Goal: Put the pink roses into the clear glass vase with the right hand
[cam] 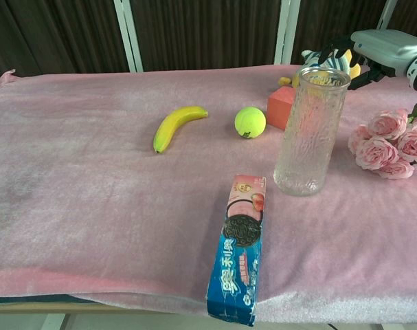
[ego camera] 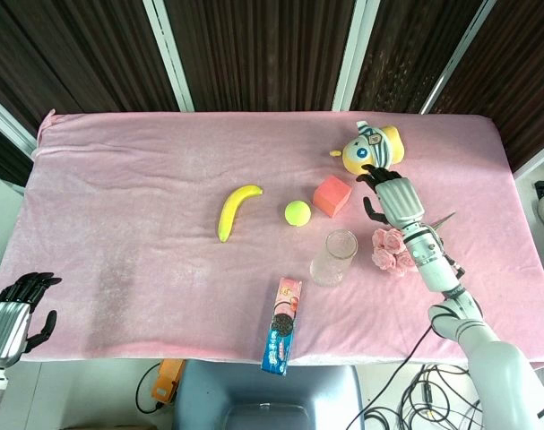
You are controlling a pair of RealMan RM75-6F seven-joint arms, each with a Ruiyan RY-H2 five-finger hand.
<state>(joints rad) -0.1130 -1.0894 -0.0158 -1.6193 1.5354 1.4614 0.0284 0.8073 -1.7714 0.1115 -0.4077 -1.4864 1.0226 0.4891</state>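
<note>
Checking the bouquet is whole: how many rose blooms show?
About 6 in chest view: roses clustered right of the vase, lying on the cloth. More may be hidden past the frame edge.

My right hand [cam: 373,51] runs off chest view's right edge; pink roses [cam: 393,144] cropped there too; stems hidden.

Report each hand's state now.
Left hand: holds nothing, fingers apart, open.
Right hand: holds nothing, fingers apart, open, beyond the roses.

Bright, even light; soft shadows
</note>
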